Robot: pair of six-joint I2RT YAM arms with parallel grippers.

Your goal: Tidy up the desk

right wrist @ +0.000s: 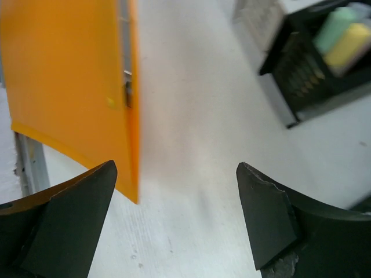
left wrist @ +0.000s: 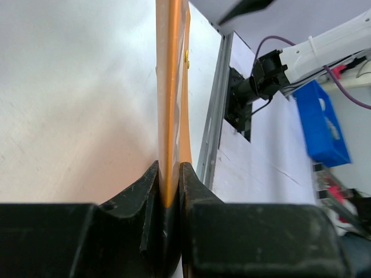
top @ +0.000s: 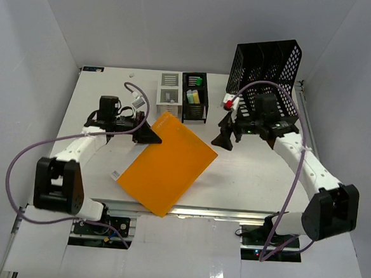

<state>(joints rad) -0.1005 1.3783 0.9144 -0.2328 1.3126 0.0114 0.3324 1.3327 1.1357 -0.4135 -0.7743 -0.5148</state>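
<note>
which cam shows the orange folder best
Top external: nearly the whole face of the orange folder shows, one edge in the left gripper. Left wrist sees it only edge-on between closed jaws; right wrist catches just part.

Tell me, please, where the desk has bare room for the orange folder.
Bare desk lies between the orange folder and the right arm, and in the back-left corner. Crowded along the back, by the organizer and mesh rack.
</note>
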